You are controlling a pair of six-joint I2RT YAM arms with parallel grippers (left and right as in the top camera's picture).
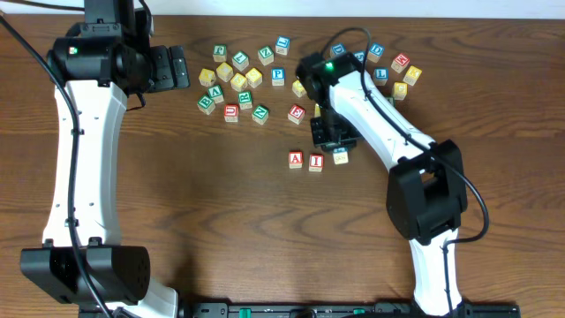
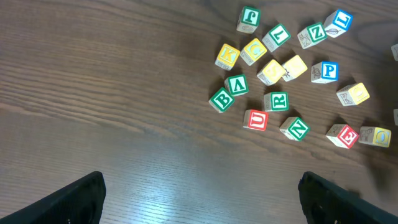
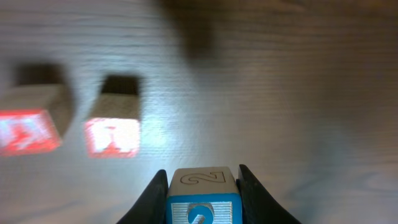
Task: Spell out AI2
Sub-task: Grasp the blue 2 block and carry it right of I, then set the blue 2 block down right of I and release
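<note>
**One:** Where do we stand, starting from the left?

**Two:** Our left claw [image 2: 202, 193] hangs spread wide with nothing in it, over bare worktop [image 1: 221, 221]. The loose pile [image 1: 240, 84] lies just beside it. We judge it has no part in this step.

**One:** And the word?

**Two:** A [image 1: 296, 160] and I [image 1: 315, 162] sit side by side mid-worktop, close but apart. So two of the three characters are placed. The 2 [image 3: 200, 208] is pinched between the fingers of our right claw [image 3: 202, 180], just right of I. It does not touch the wood yet.

**One:** What remains?

**Two:** As we read it, we set the 2 down level with I, let go and lift clear.

**One:** Anything in our way?

**Two:** The spot right of I looks bare. The red E [image 1: 297, 113] lies behind the row, near the arm but off the line. The spares [image 1: 402, 75] further right lie well apart. The only risk we see is bumping I when the fingers spread, since the gap there is small.
</note>
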